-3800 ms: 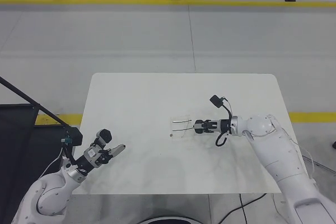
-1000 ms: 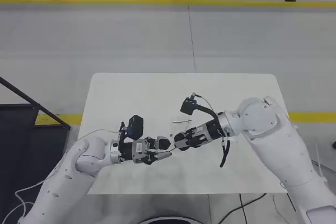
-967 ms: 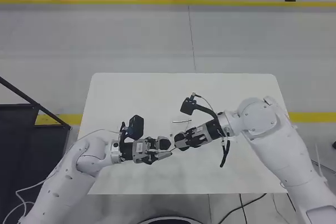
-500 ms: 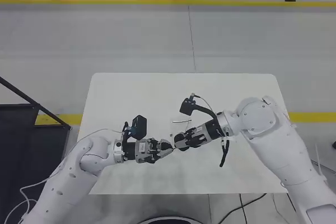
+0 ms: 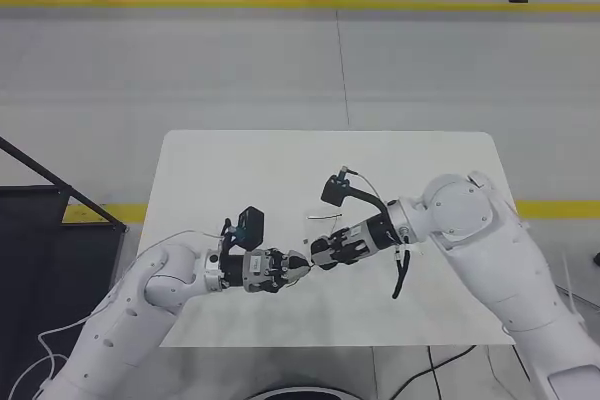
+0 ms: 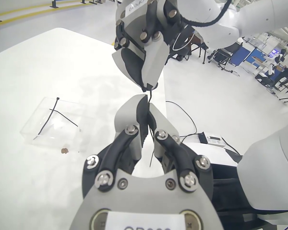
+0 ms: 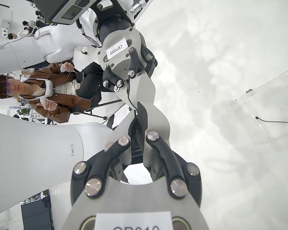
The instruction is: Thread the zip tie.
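The zip tie (image 6: 149,98) looks light, springy and slippery, so best pinched short: the right gripper (image 6: 148,86) has its jaws clamped on the head, the left gripper (image 6: 146,102) on the strap just beside.

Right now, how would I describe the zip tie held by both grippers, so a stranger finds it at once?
Above the white table, the left gripper and the right gripper meet tip to tip. The zip tie is the thin black strip between their tips. Unlike the black ties lying in the clear tray, it is held in the air.
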### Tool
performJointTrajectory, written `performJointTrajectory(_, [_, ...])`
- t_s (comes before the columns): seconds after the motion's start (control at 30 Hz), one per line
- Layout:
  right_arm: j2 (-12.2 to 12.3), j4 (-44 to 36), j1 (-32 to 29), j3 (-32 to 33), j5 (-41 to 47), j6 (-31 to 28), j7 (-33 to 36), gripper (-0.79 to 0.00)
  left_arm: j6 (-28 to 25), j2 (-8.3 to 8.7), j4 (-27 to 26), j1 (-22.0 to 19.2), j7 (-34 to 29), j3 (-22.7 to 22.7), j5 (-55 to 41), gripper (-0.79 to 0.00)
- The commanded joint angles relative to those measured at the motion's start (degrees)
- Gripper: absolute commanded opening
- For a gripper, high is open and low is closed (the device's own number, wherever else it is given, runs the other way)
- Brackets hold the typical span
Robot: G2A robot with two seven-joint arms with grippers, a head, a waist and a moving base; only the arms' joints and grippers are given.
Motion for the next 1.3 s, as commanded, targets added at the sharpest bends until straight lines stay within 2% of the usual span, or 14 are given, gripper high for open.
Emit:
performJointTrajectory(0.0, [0.1,0.0,-0.1,0.2,0.3,-0.1,-0.1,-0.385,0.0,0.03,0.1,0.0,0.4,-0.2,-0.2,-0.785])
performJointTrajectory(0.03, [0.1,-0.1,-0.2,0.3,0.3,-0.2,-0.2,-0.268,0.2,0.04,0.1,0.0,0.7,-0.3,-0.3,-0.785])
performJointTrajectory(0.13, [0.4,-0.3,-0.7,1.3,0.8,-1.0,-1.1,-0.052,0.6,0.04,0.3,0.2,2.2,-0.9,-0.4,-0.785])
performJointTrajectory(0.17, [0.5,-0.4,-1.1,1.9,1.3,-1.6,-1.4,-0.006,0.6,0.04,0.5,0.3,2.7,-1.1,-0.6,-0.785])
performJointTrajectory(0.4, [1.9,-1.7,-5.2,6.5,3.7,-6.7,-3.4,-0.022,0.3,0.0,1.4,0.9,7.7,-3.0,-1.7,-0.785])
performJointTrajectory(0.57, [2.7,-4.3,-10.6,9.8,-0.7,-13.2,-12.0,0.0,-0.5,-0.26,1.8,1.7,13.0,-4.4,-1.9,-0.785])
performJointTrajectory(0.67, [3.1,-6.4,-13.7,11.1,-5.4,-14.6,-17.0,0.0,-0.5,-0.56,2.1,2.4,17.1,-5.2,-2.0,-0.785])
performJointTrajectory(1.0, [2.9,-7.1,-14.5,10.3,-6.6,-14.7,-18.5,0.0,0.3,-0.7,1.6,2.9,18.3,-5.3,-2.5,-0.785])
performJointTrajectory(1.13, [2.5,-6.5,-14.9,8.3,-10.6,-17.6,-23.4,0.0,1.8,-0.91,0.4,3.4,19.7,-5.5,-5.0,-0.785])
performJointTrajectory(1.27, [1.8,-5.5,-16.1,6.3,-16.4,-21.8,-31.6,0.0,2.5,-1.26,0.4,3.7,21.5,-5.6,-4.9,-0.785])
